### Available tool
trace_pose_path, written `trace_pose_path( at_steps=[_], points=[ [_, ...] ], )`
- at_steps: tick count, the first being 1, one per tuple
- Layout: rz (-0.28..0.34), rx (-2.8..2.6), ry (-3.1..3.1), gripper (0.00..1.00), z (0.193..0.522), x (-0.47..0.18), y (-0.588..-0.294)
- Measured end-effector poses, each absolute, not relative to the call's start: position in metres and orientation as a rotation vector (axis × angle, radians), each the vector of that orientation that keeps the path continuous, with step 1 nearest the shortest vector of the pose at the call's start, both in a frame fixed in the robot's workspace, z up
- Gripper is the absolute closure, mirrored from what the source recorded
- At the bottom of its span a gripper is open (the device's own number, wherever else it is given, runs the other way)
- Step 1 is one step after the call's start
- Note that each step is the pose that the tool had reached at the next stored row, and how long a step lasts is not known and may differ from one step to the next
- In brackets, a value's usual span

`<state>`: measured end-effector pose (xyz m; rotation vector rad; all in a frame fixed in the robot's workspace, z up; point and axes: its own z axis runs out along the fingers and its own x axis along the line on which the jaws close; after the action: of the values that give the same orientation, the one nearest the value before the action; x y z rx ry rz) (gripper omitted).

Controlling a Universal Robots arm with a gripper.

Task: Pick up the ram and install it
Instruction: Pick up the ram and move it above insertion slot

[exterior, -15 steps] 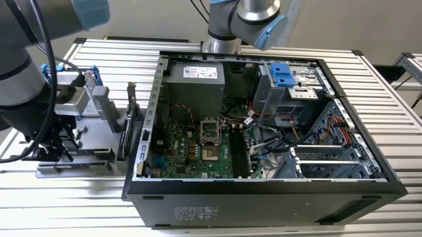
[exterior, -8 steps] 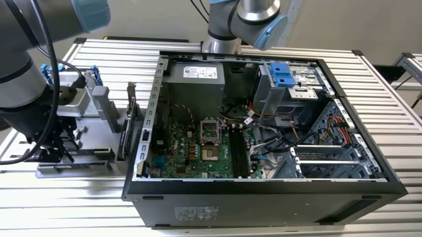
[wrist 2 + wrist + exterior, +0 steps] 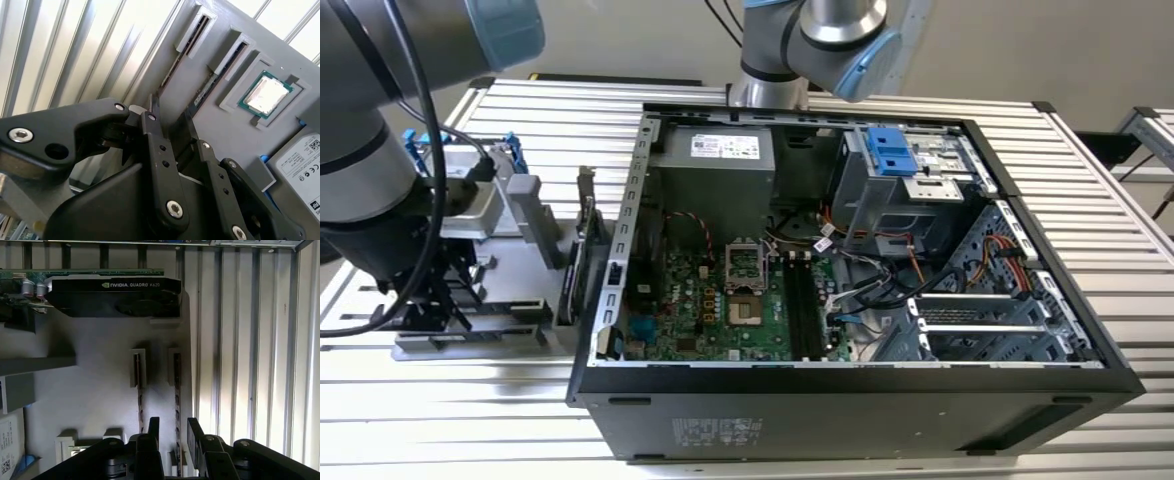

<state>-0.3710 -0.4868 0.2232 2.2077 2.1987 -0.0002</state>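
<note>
Two ram sticks stand on edge in a grey holder point(image 3: 100, 390), each end held in a slotted block. My gripper point(image 3: 172, 426) is open just above the holder. In the first wrist view its two black fingers stand on either side of the ram point(image 3: 176, 405) that is nearer the holder's edge. The other ram point(image 3: 140, 407) lies just outside one finger. In the second wrist view the gripper point(image 3: 170, 114) hangs over the same two sticks, both of them ram point(image 3: 204, 93). The motherboard's long black slots point(image 3: 801, 310) lie inside the open computer case point(image 3: 854, 400).
The holder point(image 3: 520, 230) sits at the exterior view's left of the case, under my arm point(image 3: 374, 180). It also carries a graphics card point(image 3: 115, 292), a processor chip point(image 3: 267, 95) and a hard drive point(image 3: 305, 165). A ribbed metal table point(image 3: 1067, 180) lies beneath everything.
</note>
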Motion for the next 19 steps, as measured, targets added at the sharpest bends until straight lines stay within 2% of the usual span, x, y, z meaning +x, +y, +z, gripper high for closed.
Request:
trace_pose_path(
  at_steps=[19],
  points=[
    [0.000, 2.193, 2.214, 0.00, 0.2172, -0.3702, -0.4914]
  ],
)
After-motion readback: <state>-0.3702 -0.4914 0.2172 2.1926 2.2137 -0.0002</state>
